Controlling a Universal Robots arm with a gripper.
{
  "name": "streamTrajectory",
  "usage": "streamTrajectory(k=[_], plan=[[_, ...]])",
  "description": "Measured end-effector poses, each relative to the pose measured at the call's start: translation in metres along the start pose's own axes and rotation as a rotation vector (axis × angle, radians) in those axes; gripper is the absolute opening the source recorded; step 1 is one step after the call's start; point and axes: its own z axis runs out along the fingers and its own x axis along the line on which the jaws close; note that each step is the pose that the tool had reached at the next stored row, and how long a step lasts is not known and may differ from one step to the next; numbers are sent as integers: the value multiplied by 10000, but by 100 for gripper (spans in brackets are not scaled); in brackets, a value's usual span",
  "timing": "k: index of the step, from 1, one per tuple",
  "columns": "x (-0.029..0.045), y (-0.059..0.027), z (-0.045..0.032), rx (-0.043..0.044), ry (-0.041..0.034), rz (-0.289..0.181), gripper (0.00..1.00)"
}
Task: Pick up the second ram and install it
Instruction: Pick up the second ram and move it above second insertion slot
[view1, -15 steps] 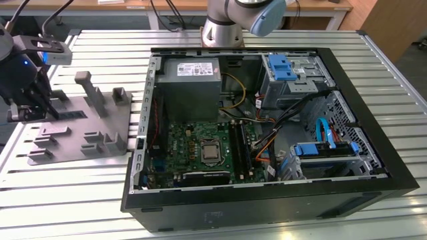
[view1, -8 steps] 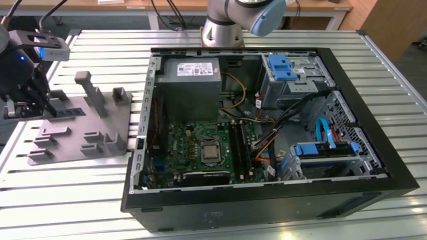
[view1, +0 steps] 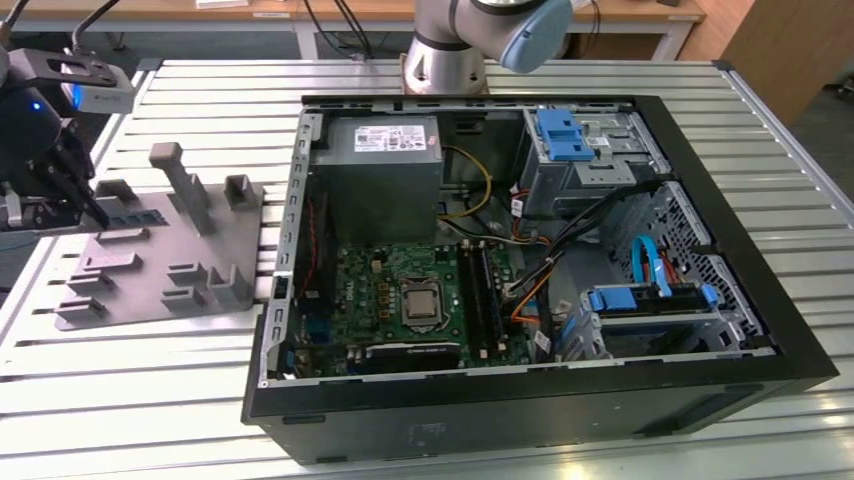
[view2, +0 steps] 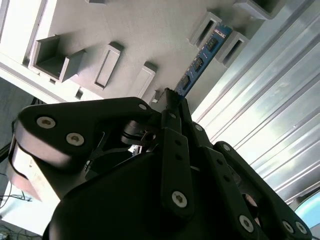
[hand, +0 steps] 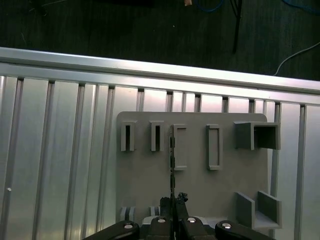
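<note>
My gripper (view1: 74, 200) hangs at the exterior view's far left, above a grey fixture plate (view1: 160, 260). In the second wrist view its black fingers (view2: 172, 115) are shut on one end of the second ram (view2: 200, 62), a thin blue stick with dark chips. The stick's far end reaches between two raised holder blocks on the plate (view2: 145, 30). In the first wrist view the ram (hand: 172, 160) appears edge-on as a thin dark line rising from the gripper (hand: 173, 200), beside a slot of the plate (hand: 200, 185). The open computer case (view1: 747, 330) lies to the exterior view's right, with its green motherboard (view1: 387, 290) and dark memory slots (view1: 483, 290).
The arm's base (view1: 447, 60) stands behind the case on the slatted aluminium table (view1: 134, 400). Inside the case are a grey power supply (view1: 380, 170), loose cables and bright-blue drive latches (view1: 561, 135). Upright posts rise from the fixture plate near the gripper.
</note>
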Motion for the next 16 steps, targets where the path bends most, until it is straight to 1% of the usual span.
streamTrajectory(k=[6, 16], plan=[[-6, 2, -63, 0, -4, 0, 14], [-13, 5, -142, 2, -7, 0, 14]])
